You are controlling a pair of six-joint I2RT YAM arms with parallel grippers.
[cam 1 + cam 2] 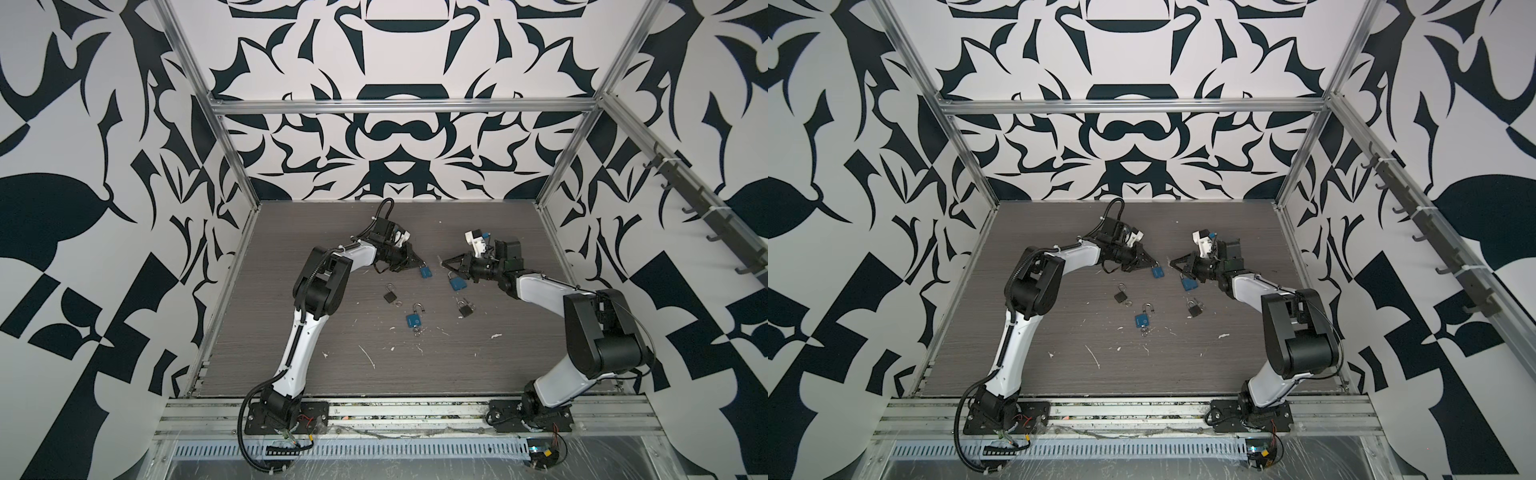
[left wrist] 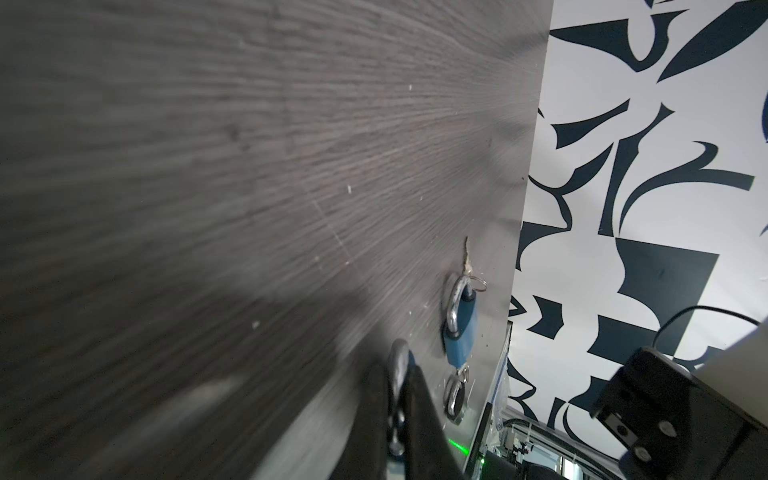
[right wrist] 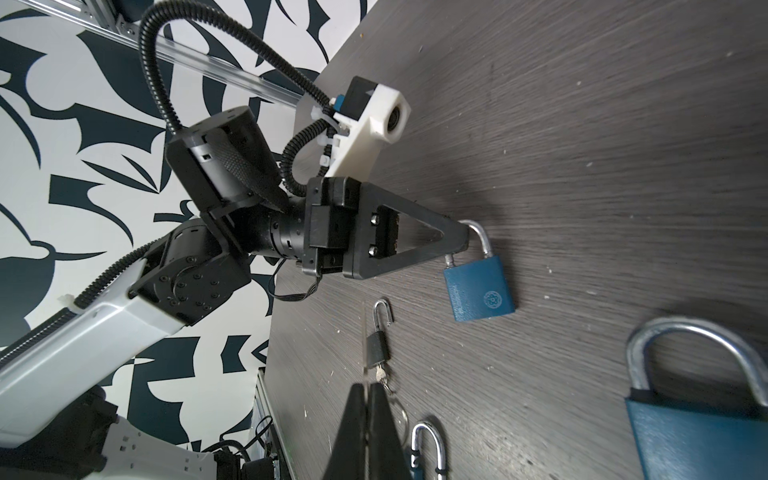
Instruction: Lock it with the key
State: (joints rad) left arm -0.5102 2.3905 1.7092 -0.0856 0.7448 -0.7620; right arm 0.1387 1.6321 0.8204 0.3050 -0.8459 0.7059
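The left claw (image 3: 458, 237) clamps the blue padlock (image 3: 478, 293) by its shackle (image 3: 482, 237); the right claw (image 3: 368, 388) pinches a key (image 3: 365, 332) — best squared to the lock's base and eased in, lest it swing.

Both arms share one build. The left arm (image 1: 299, 336) and right arm (image 1: 540, 286) use white link shells between black joint housings.

Each end effector is black. The left end effector (image 3: 457, 239) has open triangular finger frames that narrow to a tip. Two screw heads (image 3: 374, 249) sit inside the frame behind the tip. The right end effector (image 1: 445, 262) has the same form.

Behind the left end effector, a white printed bracket (image 3: 365, 120) carries a round-lensed camera and is secured with white cable ties. Black corrugated conduit (image 3: 147, 54) loops back from the bracket along the links. A round joint cover (image 3: 187, 286) further back bears a ring of small screws. Farthest from each end effector is a flat black base plate (image 1: 316, 409).
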